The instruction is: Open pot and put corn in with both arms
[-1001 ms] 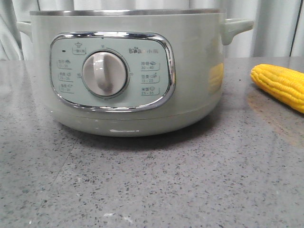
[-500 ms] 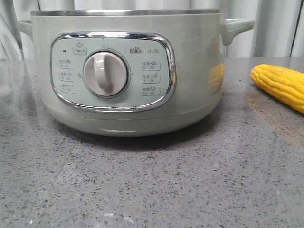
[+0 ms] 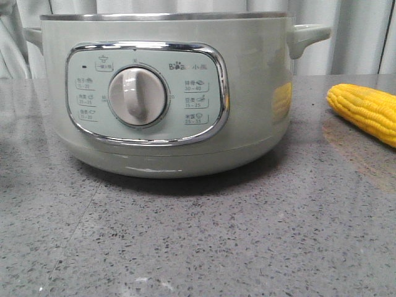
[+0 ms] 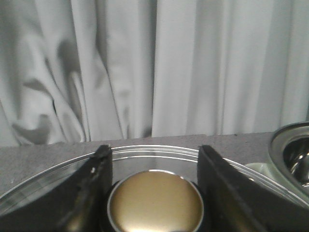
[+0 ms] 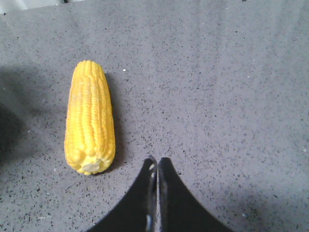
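The left claw point(image 4: 153, 193), seen only in its wrist view, has its two dark fingers point(image 4: 91, 193) set against either side of the round brass-coloured knob point(image 4: 154, 203) of a clear glass lid with a metal rim point(image 4: 145, 151), clamped on that knob. The lid's near part is cut off by the frame. At that view's edge a slice of the pot's steel rim and shiny inside point(image 4: 292, 154) shows, uncovered.

In the front view the large round pale sage-green electric pot point(image 3: 167, 93) stands on the speckled grey stone surface point(image 3: 198, 241). Its top rim is in view, and neither lid nor arms show there. Its chrome-framed panel point(image 3: 147, 93) carries a cream dial point(image 3: 137, 96) and a "Bear" logo; the small labels are too fine to read.

The bright yellow husk-free cob of corn point(image 3: 365, 111) lies on the surface right of the pot, apart from it, its far end cut off; the right wrist view shows it whole. There the right claw point(image 5: 157, 166) hovers just beside it, tips pressed together, holding nothing.
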### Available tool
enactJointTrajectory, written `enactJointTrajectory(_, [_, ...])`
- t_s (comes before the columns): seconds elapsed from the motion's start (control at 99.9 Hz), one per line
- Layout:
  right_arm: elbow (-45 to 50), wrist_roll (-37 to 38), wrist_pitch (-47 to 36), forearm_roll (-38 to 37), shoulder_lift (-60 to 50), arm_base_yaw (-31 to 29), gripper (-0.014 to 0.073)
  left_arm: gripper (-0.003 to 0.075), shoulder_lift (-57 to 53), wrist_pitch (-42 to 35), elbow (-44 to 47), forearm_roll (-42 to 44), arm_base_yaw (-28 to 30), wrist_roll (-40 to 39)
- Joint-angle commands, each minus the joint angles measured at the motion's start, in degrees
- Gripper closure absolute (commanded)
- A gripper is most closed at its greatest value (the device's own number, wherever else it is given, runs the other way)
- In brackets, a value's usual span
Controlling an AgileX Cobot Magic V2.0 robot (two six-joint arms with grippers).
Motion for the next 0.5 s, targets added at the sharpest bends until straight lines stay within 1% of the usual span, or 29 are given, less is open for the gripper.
enactJointTrajectory(0.0, [-1.0,-0.4,-3.7,0.0,0.7,-0.3,0.0657,0.0741,-0.8,-12.2,0.2,-2.9,1.9,0.0])
enactJointTrajectory(0.12, [-0.4,-0.4,-3.7,0.0,0.7,-0.3,0.0657,0.0741,-0.7,-13.7,2.7,-5.1,4.2,0.0])
enactJointTrajectory(0.21, [-0.4,-0.4,-3.9,0.0,0.7,-0.3,0.0657,0.0741,0.5,-13.5,3.6,-5.1,4.3,0.0])
enactJointTrajectory(0.34, [-0.4,-0.4,-4.1,0.0,0.7,-0.3,0.0657,0.0741,4.8,-14.1,4.0,-5.1,2.4,-0.5])
enactJointTrajectory(0.49, [-0.4,-0.4,-4.2,0.0,0.7,-0.3,0.0657,0.0741,10.7,-19.0,4.0,-5.0,-0.2,-0.5])
